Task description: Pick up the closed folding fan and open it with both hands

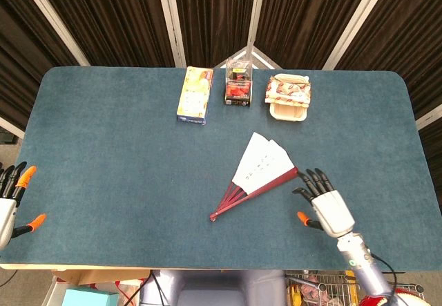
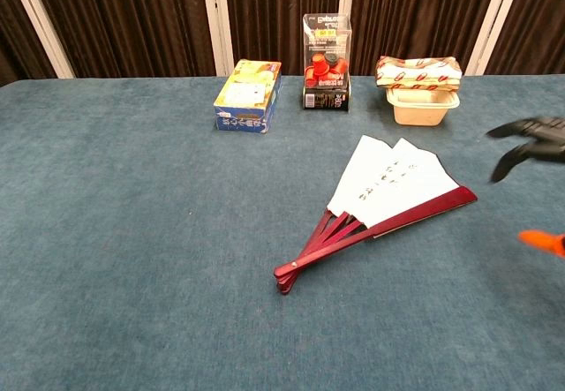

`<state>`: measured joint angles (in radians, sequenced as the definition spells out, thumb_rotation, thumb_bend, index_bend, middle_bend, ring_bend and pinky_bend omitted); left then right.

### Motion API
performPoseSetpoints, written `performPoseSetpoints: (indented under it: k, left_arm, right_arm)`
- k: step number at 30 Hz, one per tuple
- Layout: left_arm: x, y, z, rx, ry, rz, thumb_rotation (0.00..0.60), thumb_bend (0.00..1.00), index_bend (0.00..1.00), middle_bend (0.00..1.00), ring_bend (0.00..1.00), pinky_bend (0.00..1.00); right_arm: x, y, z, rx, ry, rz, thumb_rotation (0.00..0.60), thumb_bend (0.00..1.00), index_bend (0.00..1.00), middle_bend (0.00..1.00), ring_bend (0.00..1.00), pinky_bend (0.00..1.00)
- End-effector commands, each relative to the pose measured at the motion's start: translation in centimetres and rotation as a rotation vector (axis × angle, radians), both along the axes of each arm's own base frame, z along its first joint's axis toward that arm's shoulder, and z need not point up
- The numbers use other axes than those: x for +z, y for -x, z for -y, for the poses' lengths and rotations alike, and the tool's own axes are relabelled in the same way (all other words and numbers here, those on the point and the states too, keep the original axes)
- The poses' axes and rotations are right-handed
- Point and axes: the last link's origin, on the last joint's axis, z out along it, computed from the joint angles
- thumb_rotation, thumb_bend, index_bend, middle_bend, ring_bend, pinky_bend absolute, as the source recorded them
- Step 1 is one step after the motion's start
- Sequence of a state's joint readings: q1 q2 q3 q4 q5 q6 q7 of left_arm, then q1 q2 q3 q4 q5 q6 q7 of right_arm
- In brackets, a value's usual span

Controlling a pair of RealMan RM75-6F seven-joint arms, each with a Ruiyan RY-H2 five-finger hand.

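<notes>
Dark pleated curtains with pale vertical strips are seen behind a blue-carpeted table [image 1: 103, 147], on which everything is laid out.

Near the middle, slightly to the right, the folding fan [image 1: 257, 175] is found lying flat. It is partly spread: several white paper panels with small marks are fanned toward the far right, while the dark red ribs are gathered at a pivot at the near left end. One red guard stick is angled out to the right, its tip close to the right hand.

The right hand [image 1: 327, 206] is seen above the table at the near right, just beside the fan's right tip but not touching it. Its dark fingers are held apart and extended toward the far side, with an orange-tipped thumb out to the left. Nothing is held in it. In the chest view only its fingertips [image 2: 530, 135] are caught at the right edge.

The left hand [image 1: 10, 202] is seen at the near left edge of the table, well apart from the fan, with fingers spread and empty.

Along the far side, a yellow and blue box [image 1: 195, 94], a clear case of red items [image 1: 238, 85] and a beige tray with a patterned packet [image 1: 289, 97] are lined up left to right.
</notes>
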<state>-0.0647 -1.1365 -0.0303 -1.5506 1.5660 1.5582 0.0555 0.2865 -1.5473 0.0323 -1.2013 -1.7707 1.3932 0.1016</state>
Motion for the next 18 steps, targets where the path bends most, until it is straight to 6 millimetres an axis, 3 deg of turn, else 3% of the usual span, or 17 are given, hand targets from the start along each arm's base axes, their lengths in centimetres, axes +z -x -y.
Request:
performPoseSetpoints:
  k: [1, 5, 11, 18]
  left_arm:
    - [0.0, 0.0, 0.0, 0.001, 0.001, 0.000, 0.600, 0.00, 0.00, 0.00, 0.00, 0.00]
    - [0.0, 0.0, -0.1, 0.000, 0.002, -0.005, 0.600, 0.00, 0.00, 0.00, 0.00, 0.00]
    - [0.0, 0.1, -0.1, 0.003, 0.001, -0.010, 0.600, 0.00, 0.00, 0.00, 0.00, 0.00]
    - [0.0, 0.2, -0.3, 0.005, -0.007, -0.019, 0.600, 0.00, 0.00, 0.00, 0.00, 0.00]
  right_arm:
    - [-2.2, -0.8, 0.0, 0.023, -0.026, 0.005, 0.600, 0.27, 0.36, 0.13, 0.03, 0.05]
    - [-4.0, -1.4, 0.2, 0.015, -0.033, 0.027, 0.600, 0.27, 0.38, 0.13, 0.03, 0.05]
    - [-6.6, -2.5, 0.8, -0.001, -0.035, 0.057, 0.600, 0.27, 0.48, 0.15, 0.03, 0.05]
    - [-8.8, -3.7, 1.7, -0.017, -0.020, 0.102, 0.600, 0.27, 0.48, 0.15, 0.03, 0.05]
